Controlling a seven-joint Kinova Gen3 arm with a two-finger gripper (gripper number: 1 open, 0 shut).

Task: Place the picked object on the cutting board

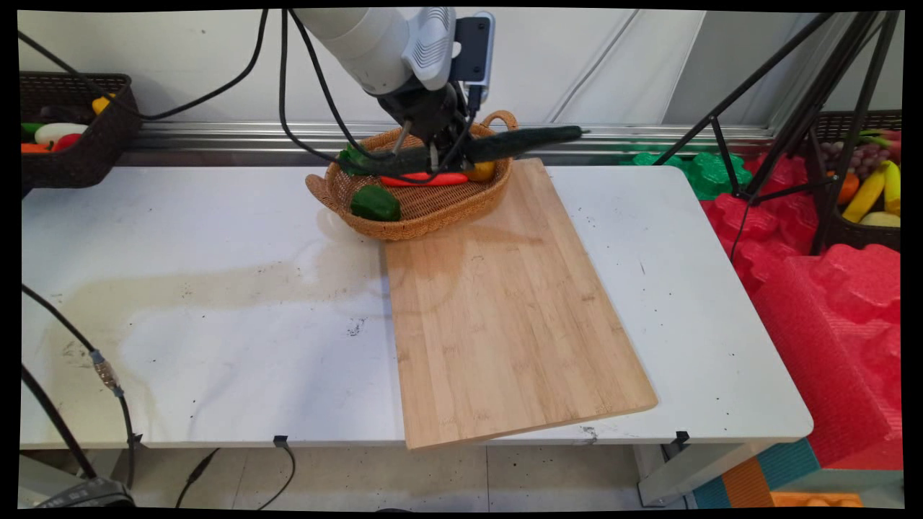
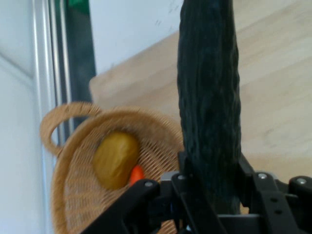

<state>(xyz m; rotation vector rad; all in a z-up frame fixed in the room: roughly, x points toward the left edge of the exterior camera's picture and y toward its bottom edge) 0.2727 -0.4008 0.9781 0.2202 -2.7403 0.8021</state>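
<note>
My gripper [image 2: 209,195] clamps cucumber [image 1: 497,144], lifted above basket [image 1: 404,216]; pepper [image 1: 375,203], carrot [image 1: 425,179], lemon [image 2: 116,160] remain inside basket.

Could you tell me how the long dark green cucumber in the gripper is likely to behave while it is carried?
The cucumber looks stiff: it juts level past the basket without drooping. Its length beyond the gripper could make it pivot or swing. The bumpy skin probably helps against slipping.

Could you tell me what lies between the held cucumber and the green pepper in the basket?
In the main view, a carrot lies in the basket between the cucumber above it and the green pepper in front.
</note>
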